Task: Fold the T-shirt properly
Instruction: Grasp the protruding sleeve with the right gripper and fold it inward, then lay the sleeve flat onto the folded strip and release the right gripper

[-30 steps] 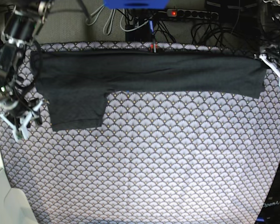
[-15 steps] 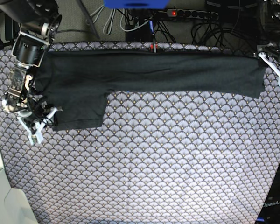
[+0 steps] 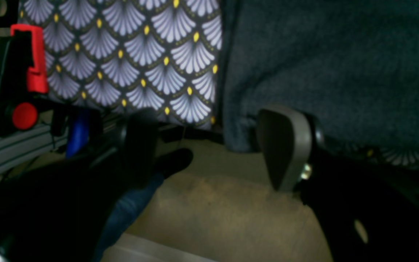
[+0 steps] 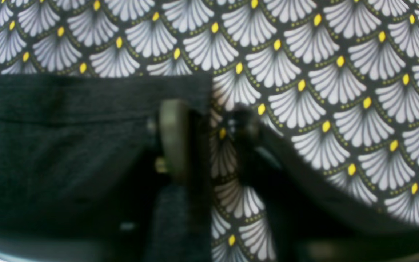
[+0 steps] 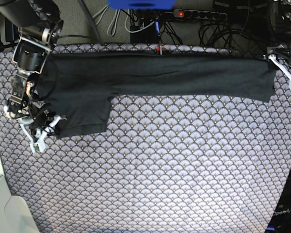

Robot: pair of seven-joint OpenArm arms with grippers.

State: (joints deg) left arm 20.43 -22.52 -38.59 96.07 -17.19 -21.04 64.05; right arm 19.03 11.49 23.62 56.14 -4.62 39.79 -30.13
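Observation:
The charcoal T-shirt (image 5: 150, 75) lies as a long flat band along the far side of the scallop-patterned tablecloth (image 5: 160, 165), with one sleeve flap (image 5: 85, 114) hanging toward me at the left. My right gripper (image 5: 46, 132) sits at that flap's lower left corner. In the right wrist view its jaws (image 4: 209, 142) straddle the T-shirt (image 4: 67, 138) edge, one finger on fabric and one on the cloth, with a narrow gap showing. My left gripper (image 5: 286, 74) is at the shirt's right end. There its jaws (image 3: 213, 145) stand wide, and the T-shirt (image 3: 322, 54) corner hangs at the table edge below them.
Cables and a power strip (image 5: 199, 14) lie beyond the far edge. A red clamp (image 3: 27, 72) is fixed to the table's side near my left gripper, with bare floor (image 3: 224, 211) below. A white object (image 5: 2, 204) stands off the front left corner.
My right gripper moved right onto the sleeve flap's lower left corner and its jaws narrowed around the fabric edge. The left gripper and the shirt stayed put.

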